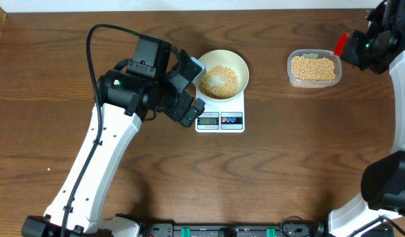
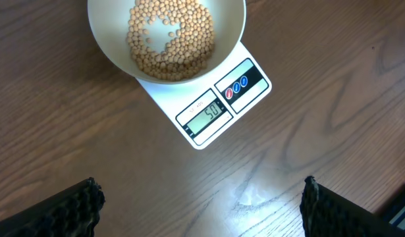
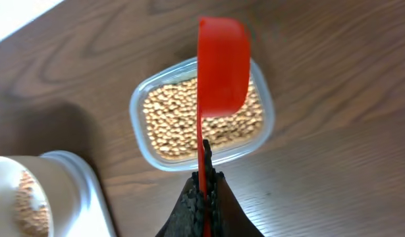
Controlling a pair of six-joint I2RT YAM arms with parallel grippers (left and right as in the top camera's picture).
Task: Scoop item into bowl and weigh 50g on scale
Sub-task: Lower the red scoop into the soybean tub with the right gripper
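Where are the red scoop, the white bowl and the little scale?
Red plastic scoop (image 3: 223, 66): right wrist view, its cup.
Round white bowl (image 2: 230, 29): left wrist view, bare inner wall.
Flat white kitchen scale (image 2: 205, 113): left wrist view, its display.

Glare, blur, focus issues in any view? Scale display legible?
Left wrist: sheen on the table below the scale, display sharp, shows 50. Overhead: evenly lit, display too small to read. Right wrist: red scoop close to the lens and slightly soft, tub behind it sharper.
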